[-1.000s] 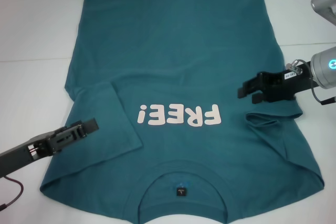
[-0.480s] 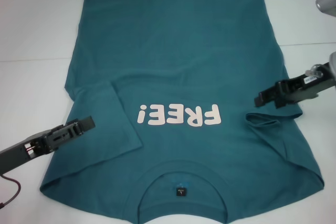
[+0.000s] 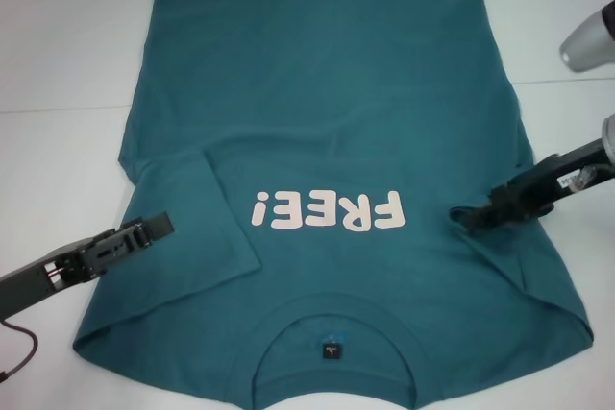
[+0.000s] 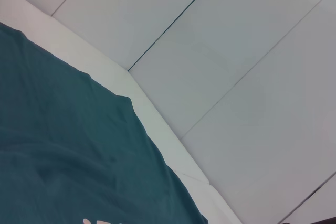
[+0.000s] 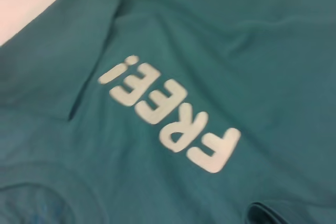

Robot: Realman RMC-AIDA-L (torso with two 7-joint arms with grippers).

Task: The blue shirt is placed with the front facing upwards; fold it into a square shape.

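Since a second ago, right gripper (image 3: 473, 219) is moving across to blue shirt (image 3: 327, 103)'s folded sleeve, maybe pinching soft cloth; I am holding left gripper (image 3: 154, 229) open.

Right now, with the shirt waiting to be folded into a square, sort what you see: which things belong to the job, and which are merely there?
Belongs to the job:
- blue shirt, front up
- right gripper, at the folded-in right sleeve
- left gripper, over the folded-in left sleeve

Merely there:
- white table
- pale panelled wall, beyond the table edge
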